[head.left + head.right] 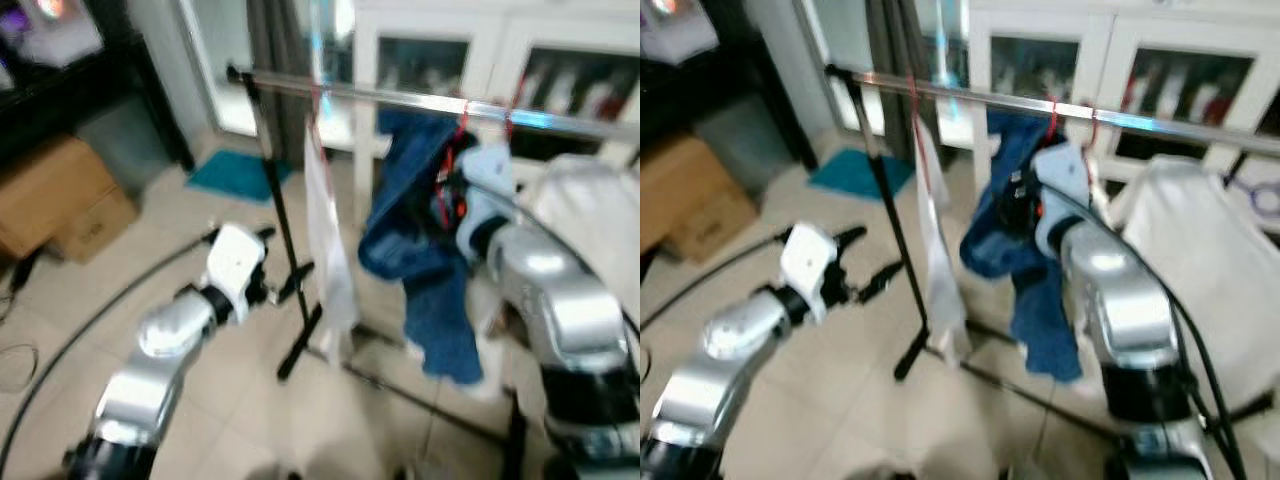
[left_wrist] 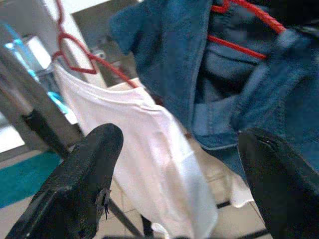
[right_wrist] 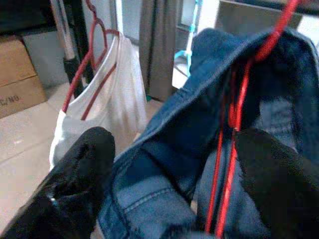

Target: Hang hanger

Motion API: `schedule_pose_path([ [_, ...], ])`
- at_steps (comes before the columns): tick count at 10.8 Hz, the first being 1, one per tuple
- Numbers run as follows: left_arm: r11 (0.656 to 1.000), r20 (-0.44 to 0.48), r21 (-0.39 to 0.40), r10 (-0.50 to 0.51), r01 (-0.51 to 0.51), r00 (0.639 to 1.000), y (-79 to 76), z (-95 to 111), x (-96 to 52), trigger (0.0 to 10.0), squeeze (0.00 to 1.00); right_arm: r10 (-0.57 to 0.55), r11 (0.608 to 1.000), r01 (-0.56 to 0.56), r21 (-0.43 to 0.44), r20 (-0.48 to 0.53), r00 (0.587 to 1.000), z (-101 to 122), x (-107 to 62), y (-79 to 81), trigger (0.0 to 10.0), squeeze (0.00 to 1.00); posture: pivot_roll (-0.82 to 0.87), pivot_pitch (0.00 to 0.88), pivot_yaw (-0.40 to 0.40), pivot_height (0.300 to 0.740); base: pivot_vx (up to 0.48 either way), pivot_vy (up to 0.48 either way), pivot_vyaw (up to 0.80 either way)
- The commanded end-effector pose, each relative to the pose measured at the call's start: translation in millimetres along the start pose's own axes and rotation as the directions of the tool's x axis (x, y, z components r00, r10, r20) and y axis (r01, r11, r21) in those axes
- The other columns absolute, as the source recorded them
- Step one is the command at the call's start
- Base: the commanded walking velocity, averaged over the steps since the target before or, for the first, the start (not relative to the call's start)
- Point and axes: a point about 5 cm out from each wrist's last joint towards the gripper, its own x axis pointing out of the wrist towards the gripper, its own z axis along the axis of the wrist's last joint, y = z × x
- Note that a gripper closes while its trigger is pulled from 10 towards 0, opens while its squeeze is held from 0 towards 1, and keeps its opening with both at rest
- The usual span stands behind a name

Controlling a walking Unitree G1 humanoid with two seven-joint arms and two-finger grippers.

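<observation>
A red hanger (image 3: 230, 149) carrying a denim garment (image 1: 420, 220) hangs from the chrome rail (image 1: 420, 100), its wires running between the spread fingers of the right gripper (image 3: 169, 184), apparently not gripped. The left gripper (image 1: 865, 265), jaws parted and empty, faces a white T-shirt (image 2: 144, 149) on another red hanger (image 2: 79, 59).

A metal rail (image 1: 400, 98) carried a white shirt (image 1: 328, 240) & blue denim garment (image 1: 420, 240) on red hangers, w/ the right gripper (image 1: 452, 195) at the denim, left gripper (image 1: 285, 288) lower by the stand.
</observation>
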Motion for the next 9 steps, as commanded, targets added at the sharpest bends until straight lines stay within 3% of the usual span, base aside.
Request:
schedule_pose_path([
  [1,1.000,-0.005,0.022,-0.013,0.013,1.000,-0.9,0.3,-2.5,10.0,0.00,-0.018,1.000,0.018,-0.007,-0.020,1.000,-0.7,5.5,2.4,10.0,0.00,-0.08,0.047,0.111,0.740,0.000,0.000,0.00],
  [4,1.000,-0.004,0.030,-0.006,0.006,1.000,0.9,0.5,-3.7,10.0,0.00,-0.161,0.987,0.162,0.004,-0.012,0.987,1.7,23.6,-9.2,10.0,0.00,-0.08,0.042,0.106,0.740,0.000,0.000,0.00],
  [8,0.999,0.006,0.024,-0.026,0.026,1.000,-2.7,1.7,-1.5,10.0,0.00,-0.125,0.992,0.125,0.009,0.063,0.990,17.2,49.0,-4.1,10.0,0.00,-0.08,0.049,0.103,0.740,0.000,0.000,0.00],
  [9,0.999,0.005,0.026,-0.026,0.026,1.000,-3.0,1.6,-1.6,10.0,0.00,-0.113,0.993,0.114,-0.012,0.070,0.991,18.7,55.5,-0.8,5.7,0.00,-0.08,0.049,0.101,0.740,0.000,0.000,0.00],
])
